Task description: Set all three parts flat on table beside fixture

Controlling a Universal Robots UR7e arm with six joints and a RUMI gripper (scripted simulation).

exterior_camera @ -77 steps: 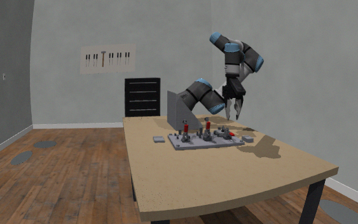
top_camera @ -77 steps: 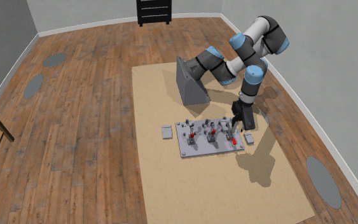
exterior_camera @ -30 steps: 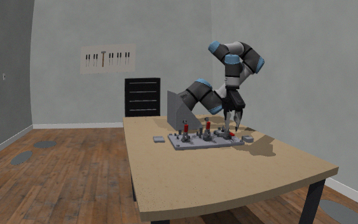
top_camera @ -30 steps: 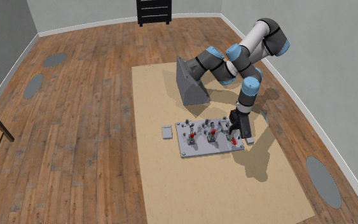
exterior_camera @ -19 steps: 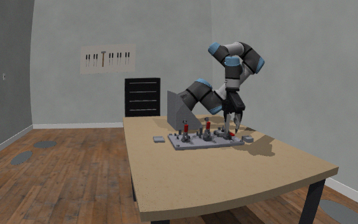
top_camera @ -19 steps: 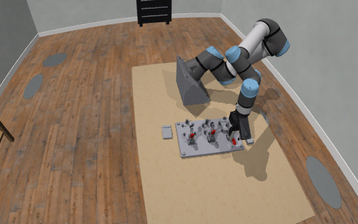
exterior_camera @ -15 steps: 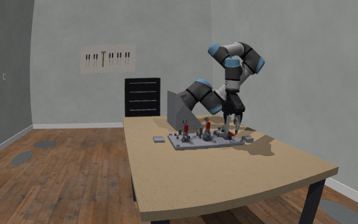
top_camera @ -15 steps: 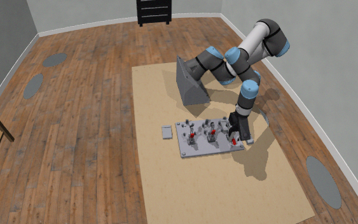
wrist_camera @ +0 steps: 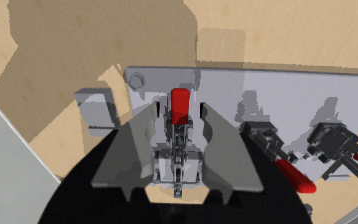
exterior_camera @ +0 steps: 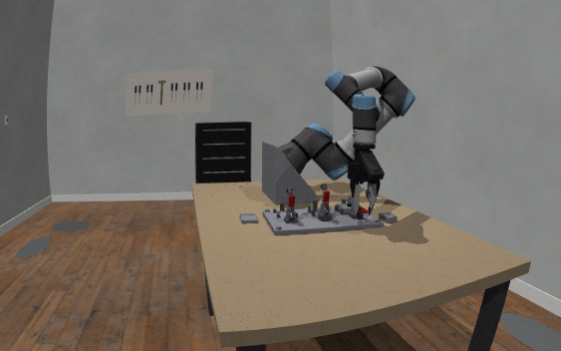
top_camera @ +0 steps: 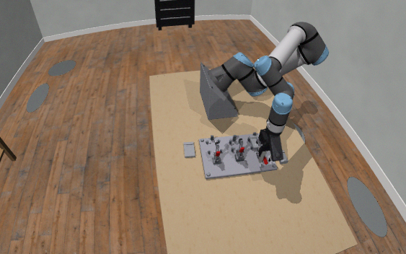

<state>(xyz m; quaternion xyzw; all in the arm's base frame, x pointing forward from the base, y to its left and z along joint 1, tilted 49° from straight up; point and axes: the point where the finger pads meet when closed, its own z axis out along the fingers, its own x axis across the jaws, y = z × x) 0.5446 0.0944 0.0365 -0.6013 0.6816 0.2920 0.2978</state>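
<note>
A grey fixture plate [top_camera: 234, 159] lies on the table with three toggle clamps that have red handles. My gripper [wrist_camera: 179, 103] hangs over the plate's right end, also in the top and exterior views [top_camera: 268, 156] [exterior_camera: 363, 205]. Its fingers are partly open and stand on either side of the right clamp's red handle [wrist_camera: 180, 105], with gaps on both sides. A flat grey part [top_camera: 189, 149] lies on the table left of the plate. Another grey part [wrist_camera: 96, 110] [top_camera: 283, 159] lies on the table just off the right end. I cannot tell if a part sits under the right clamp.
The other two clamps [top_camera: 217, 154] [top_camera: 241, 151] stand with handles upright [exterior_camera: 291, 200] [exterior_camera: 326, 195]. A grey wedge block [top_camera: 215, 95] stands behind the fixture near the arm's base. The table's right edge is close to the gripper.
</note>
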